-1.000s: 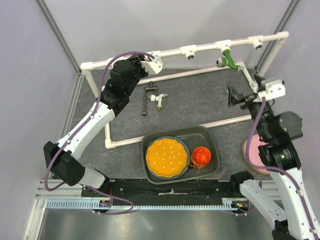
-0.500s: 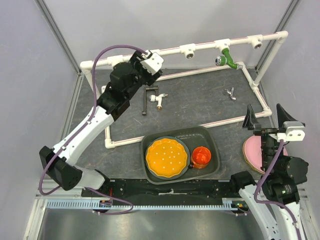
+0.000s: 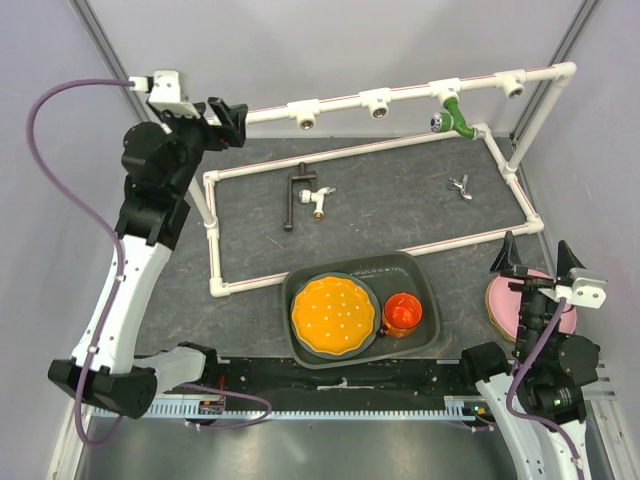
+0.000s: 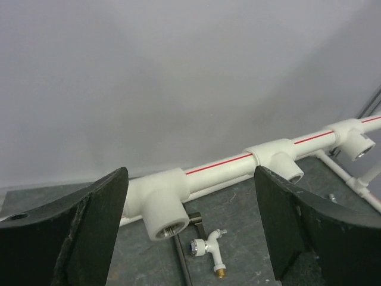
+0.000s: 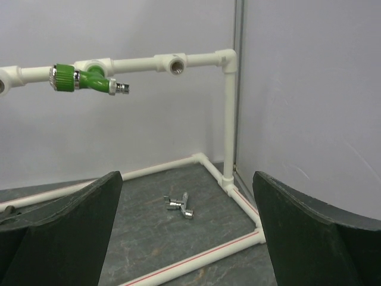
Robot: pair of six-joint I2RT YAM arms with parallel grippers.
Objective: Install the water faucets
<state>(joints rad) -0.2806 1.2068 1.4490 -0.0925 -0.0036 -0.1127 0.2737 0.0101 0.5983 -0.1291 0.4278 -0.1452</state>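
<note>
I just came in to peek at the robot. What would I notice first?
The bright green faucet jumps out, fixed on the white pipe at the back. Then come the orange plate and orange cup in the dark tray at the front. The left claw, open, hovers by the pipe's left end; the right claw, open, is at the front right.

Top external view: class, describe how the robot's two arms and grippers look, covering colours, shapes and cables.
The left arm and right arm have white links with bulky black joints. A purple cable loops along each. The left gripper and right gripper each have two black wedge-shaped fingers and a white block behind them.
</note>
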